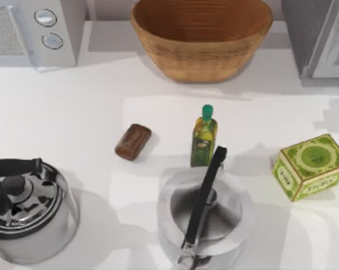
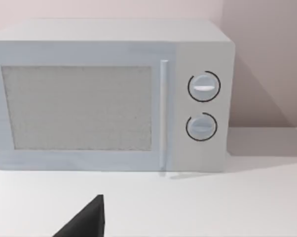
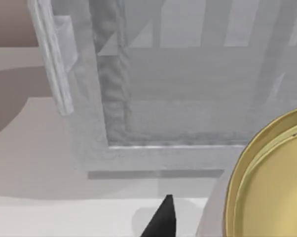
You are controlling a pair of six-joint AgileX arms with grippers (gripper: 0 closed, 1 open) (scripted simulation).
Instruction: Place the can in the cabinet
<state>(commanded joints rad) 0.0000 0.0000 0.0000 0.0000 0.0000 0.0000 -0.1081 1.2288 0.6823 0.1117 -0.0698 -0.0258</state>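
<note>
Tabletop, seen from above: a rounded block, small, dark brown and glossy, appears to lie on the white table [image 1: 74,112], a little left of centre and touched by nothing. Just to its right the green-capped oil bottle [image 1: 204,136] stands upright, apart from the block. A green patterned box [image 1: 311,166] sits well to the right. At the back edge are a white microwave [image 1: 37,31] in the left corner, a wicker basket [image 1: 201,36] in the middle and the grey cabinet [image 1: 321,39] in the right corner, well apart from the block. Nearest the camera are a steel kettle [image 1: 29,216] at the left and a second steel vessel [image 1: 206,219] with a black handle, just in front of the bottle.

The left wrist view faces the microwave's door and two dials, with a dark tip of the left gripper [image 2: 87,219] at the frame's edge. The right wrist view faces the cabinet's front beside the can's gold-coloured round rim [image 3: 267,182], with a dark tip of the right gripper [image 3: 161,219]. Whether either gripper is open or closed cannot be told.
</note>
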